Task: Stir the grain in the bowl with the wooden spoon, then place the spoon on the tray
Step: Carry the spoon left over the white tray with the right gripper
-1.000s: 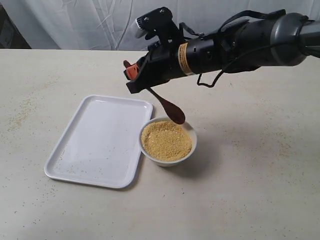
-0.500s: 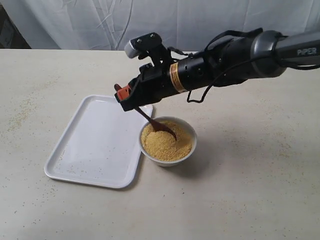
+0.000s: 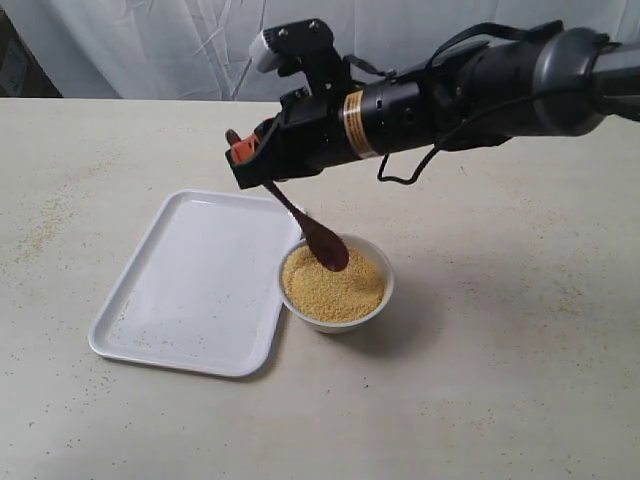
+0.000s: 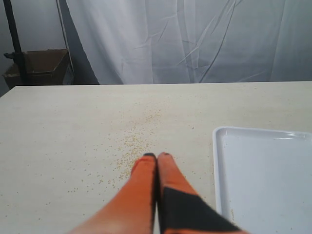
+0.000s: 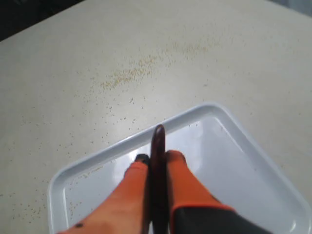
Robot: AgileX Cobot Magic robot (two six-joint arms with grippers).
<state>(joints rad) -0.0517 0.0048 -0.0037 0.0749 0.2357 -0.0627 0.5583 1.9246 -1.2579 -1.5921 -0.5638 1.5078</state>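
My right gripper (image 3: 246,157) hangs above the tray's far right corner, shut on the handle of the dark wooden spoon (image 3: 312,229). The spoon slants down to the right, its oval bowl just above the yellow grain (image 3: 334,283) at the white bowl's (image 3: 336,320) far left rim. In the right wrist view the spoon handle (image 5: 158,146) is pinched between the orange fingers (image 5: 134,180), over the white tray (image 5: 243,170). The tray (image 3: 190,290) lies left of the bowl, touching it. My left gripper (image 4: 156,156) is shut on nothing, well above the table beside the tray (image 4: 263,175).
Loose grains (image 4: 134,144) (image 5: 136,70) are scattered on the beige table ahead of the left gripper and beyond the tray. A white cloth backdrop (image 3: 180,50) hangs behind the table. A cardboard box (image 4: 39,66) sits off the table's far side.
The right gripper has lifted the spoon's bowl out of the grain; half a second ago it was dipped in, a second ago it hung above the bowl's far rim.
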